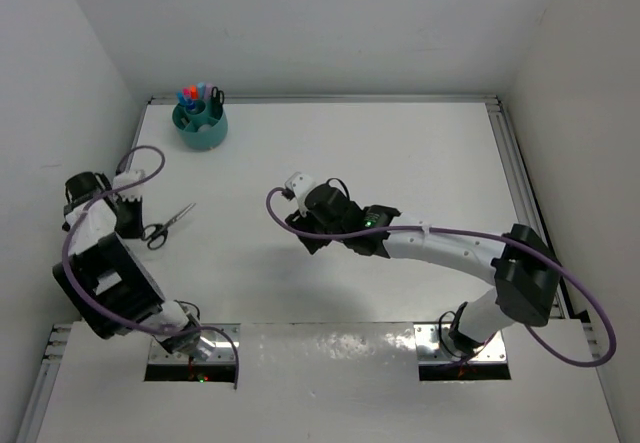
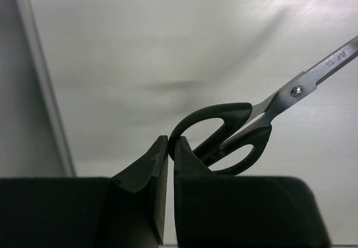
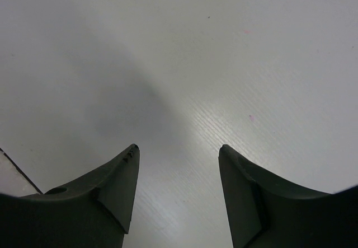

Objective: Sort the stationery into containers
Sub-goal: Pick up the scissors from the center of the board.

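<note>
Held above the white surface toward its left side, the black-handled scissors are being gripped by the left tool. Its two fingers are being pressed together on the rim of the nearer handle loop, as the left wrist view shows, and only a sliver of gap is being left between them. The steel blades are being pointed away from that tool, toward the far right in the overhead view, and they appear closed. The right tool is being held above a bare part of the surface near its middle, its fingers standing apart with nothing between them and nothing being touched. The round teal cup is being seen standing at the far left corner of the surface, well apart from both tools and from the scissors. Markers are being held upright inside it, with red and blue caps showing above the rim beside a dark item whose kind cannot be told from the overhead view. Which compartments they are occupying cannot be told.
</note>
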Robot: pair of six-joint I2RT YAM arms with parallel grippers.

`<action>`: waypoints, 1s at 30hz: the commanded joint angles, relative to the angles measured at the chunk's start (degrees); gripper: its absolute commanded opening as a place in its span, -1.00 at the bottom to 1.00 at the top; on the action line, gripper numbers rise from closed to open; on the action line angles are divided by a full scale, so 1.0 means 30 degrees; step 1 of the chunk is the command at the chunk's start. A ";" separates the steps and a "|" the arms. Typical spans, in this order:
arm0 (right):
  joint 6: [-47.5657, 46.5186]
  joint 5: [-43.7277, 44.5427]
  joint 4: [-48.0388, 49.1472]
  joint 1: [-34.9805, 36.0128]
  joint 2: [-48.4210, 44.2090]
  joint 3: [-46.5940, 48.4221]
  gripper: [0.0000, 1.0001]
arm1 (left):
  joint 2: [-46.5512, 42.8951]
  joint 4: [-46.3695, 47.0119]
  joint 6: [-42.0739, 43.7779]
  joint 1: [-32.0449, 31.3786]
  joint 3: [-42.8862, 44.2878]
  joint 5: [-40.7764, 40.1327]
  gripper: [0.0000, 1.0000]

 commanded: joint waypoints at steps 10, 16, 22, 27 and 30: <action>-0.3965 -1.0487 -0.1883 -0.3070 0.1386 0.8136 0.34 | -0.2430 -0.2627 0.8301 -0.8930 0.5254 0.3695 -1.00; -0.5136 -1.3302 -0.4815 -0.3921 0.4873 1.2421 0.50 | -0.2606 -0.2627 0.9006 -1.2973 0.7069 0.2171 -1.00; -0.0552 -1.7346 -0.0081 -0.5440 0.5083 0.9912 0.52 | -0.3220 -0.2042 0.8538 -1.5407 0.6869 0.1524 -1.00; 0.1511 -1.8165 0.3005 -0.6264 0.4816 0.8906 0.49 | -0.3222 -0.2246 0.8362 -1.6344 0.6897 0.0882 -1.00; 0.3755 -1.9396 0.5250 -0.7138 0.4644 0.7714 0.45 | -0.3134 -0.2159 0.8361 -1.6785 0.6810 0.0121 -1.00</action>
